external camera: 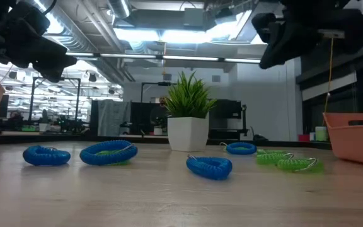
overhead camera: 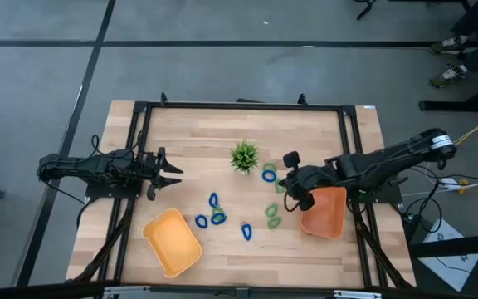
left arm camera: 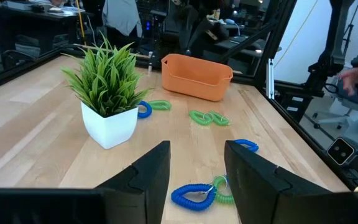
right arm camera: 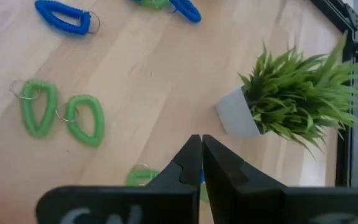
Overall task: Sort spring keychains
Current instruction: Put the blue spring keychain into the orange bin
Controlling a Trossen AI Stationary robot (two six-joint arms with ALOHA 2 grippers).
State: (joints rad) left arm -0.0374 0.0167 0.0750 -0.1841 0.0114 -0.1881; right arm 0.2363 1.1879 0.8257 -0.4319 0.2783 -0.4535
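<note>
Partly hidden behind right tool (right arm camera: 201,155): green keychain (right arm camera: 143,177).

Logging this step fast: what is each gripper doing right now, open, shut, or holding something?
Left gripper: open, holding nothing, at the table's left side.
Right gripper: jaws shut, nothing visibly held, above the keychains near the orange plastic tray.

Bright blue coiled spring keychains (overhead camera: 246,232) and light green ones (overhead camera: 273,216) lay on pale wood-grain table (overhead camera: 197,133); both plastic trays (overhead camera: 173,242) were orange.
</note>
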